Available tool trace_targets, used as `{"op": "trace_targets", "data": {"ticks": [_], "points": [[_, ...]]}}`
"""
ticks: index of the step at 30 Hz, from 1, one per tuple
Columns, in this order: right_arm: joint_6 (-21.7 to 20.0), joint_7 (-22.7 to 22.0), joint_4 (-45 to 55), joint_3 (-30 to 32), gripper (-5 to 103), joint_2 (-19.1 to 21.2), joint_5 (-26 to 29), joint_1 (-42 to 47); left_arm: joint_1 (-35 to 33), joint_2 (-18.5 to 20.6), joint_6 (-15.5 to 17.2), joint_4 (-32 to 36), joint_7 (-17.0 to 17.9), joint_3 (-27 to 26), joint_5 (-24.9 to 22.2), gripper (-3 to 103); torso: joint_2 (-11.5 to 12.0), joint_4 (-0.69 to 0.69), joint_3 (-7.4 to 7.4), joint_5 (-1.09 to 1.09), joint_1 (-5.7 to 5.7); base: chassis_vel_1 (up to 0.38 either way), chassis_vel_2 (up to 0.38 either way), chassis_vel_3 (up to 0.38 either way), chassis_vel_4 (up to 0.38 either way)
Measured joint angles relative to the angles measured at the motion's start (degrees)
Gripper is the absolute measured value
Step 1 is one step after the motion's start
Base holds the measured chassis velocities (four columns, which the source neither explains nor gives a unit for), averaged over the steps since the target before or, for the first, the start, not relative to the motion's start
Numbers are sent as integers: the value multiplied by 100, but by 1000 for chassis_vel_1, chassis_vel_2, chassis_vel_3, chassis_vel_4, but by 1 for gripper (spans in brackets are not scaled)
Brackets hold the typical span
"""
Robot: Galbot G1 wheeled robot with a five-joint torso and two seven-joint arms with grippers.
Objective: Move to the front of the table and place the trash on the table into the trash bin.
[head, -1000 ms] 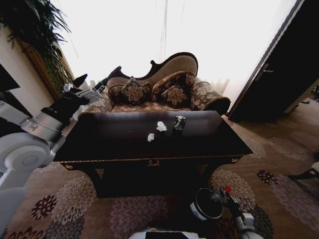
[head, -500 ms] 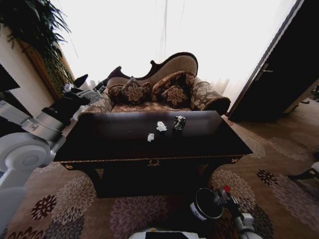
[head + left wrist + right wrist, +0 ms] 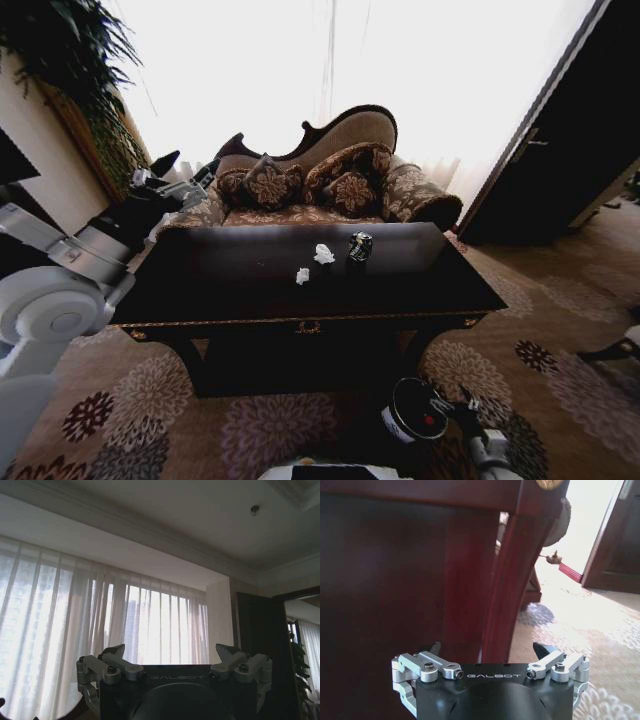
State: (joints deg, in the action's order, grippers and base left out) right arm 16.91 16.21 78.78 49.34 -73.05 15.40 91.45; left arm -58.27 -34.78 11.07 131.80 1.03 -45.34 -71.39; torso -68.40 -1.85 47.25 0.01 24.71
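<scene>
The table (image 3: 230, 275) stands straight ahead, its black top glossy. On it lie two white tissue lumps (image 3: 322, 253) (image 3: 302, 275) and a small dark piece (image 3: 360, 246). On the carpet below the table's front right stands the black trash bin (image 3: 408, 402), with a red bottle cap (image 3: 430, 421) showing inside its rim. My right gripper (image 3: 464, 406) is low beside the bin. In the right wrist view it (image 3: 488, 650) is open and empty, facing a table leg (image 3: 510, 580). My left gripper (image 3: 165, 172) is raised off the table's far left corner, and in the left wrist view it (image 3: 170, 652) is open toward the curtains.
A patterned brown sofa (image 3: 330, 180) with cushions sits right behind the table. A leafy plant (image 3: 70, 60) fills the upper left, and a dark door (image 3: 570, 150) is at the right. Flowered carpet (image 3: 560, 360) spreads around the table.
The red cap has dropped from my right gripper's fingers, above the bin's edge, into the bin. The right gripper has opened and shifted a little sideways. The left arm barely shifted.
</scene>
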Motion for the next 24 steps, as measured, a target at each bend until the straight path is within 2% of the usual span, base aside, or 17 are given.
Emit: {"op": "trace_targets", "data": {"ticks": [8, 11, 13, 16, 18, 19, 22, 23, 24], "points": [[124, 138, 903, 6, 100, 206, -10, 839, 59, -98, 100, -211, 283, -95, 23, 100, 0, -1, 0, -1, 0, 0, 0, 0, 0], [293, 427, 1533, 86, 100, 262, -118, 1260, 96, -223, 163, -277, 328, -56, 87, 100, 0, -1, 0, -2, 0, 0, 0, 0, 0], [302, 442, 1548, 90, 100, 262, -118, 1269, 98, -229, 165, -279, 329, -50, 91, 100, 0, -1, 0, -2, 0, 0, 0, 0, 0], [623, 1110, 2026, 286, 100, 281, -42, 1578, 155, -292, 206, -366, 349, 28, 180, 100, 0, -1, -1, -1, 0, 0, 0, 0, 0], [712, 1285, 2131, 330, 100, 296, 60, 1652, 161, -294, 219, -394, 366, 32, 202, 100, 0, -2, 0, -1, 0, 0, 0, 0, 0], [821, 1502, 2256, 354, 100, 337, 266, 1710, 126, -294, 230, -413, 374, -5, 234, 100, 0, -4, 0, -1, 0, 0, 0, 0, 0], [1173, 2374, 2533, 431, 100, 420, 1094, 1767, 4, -304, 234, -443, 377, -121, 303, 100, 0, 3, 0, 0, 0, 0, 0, 0, 0], [1173, 2374, 2533, 431, 100, 420, 1094, 1767, 4, -304, 234, -443, 377, -121, 303, 100, 0, 3, 0, 0, 0, 0, 0, 0, 0], [1263, 2711, 2607, 486, 100, 406, 1333, 1780, -3, -311, 236, -451, 377, -122, 305, 100, 0, 3, 0, -1, 0, 0, 0, 0, 0]]}}
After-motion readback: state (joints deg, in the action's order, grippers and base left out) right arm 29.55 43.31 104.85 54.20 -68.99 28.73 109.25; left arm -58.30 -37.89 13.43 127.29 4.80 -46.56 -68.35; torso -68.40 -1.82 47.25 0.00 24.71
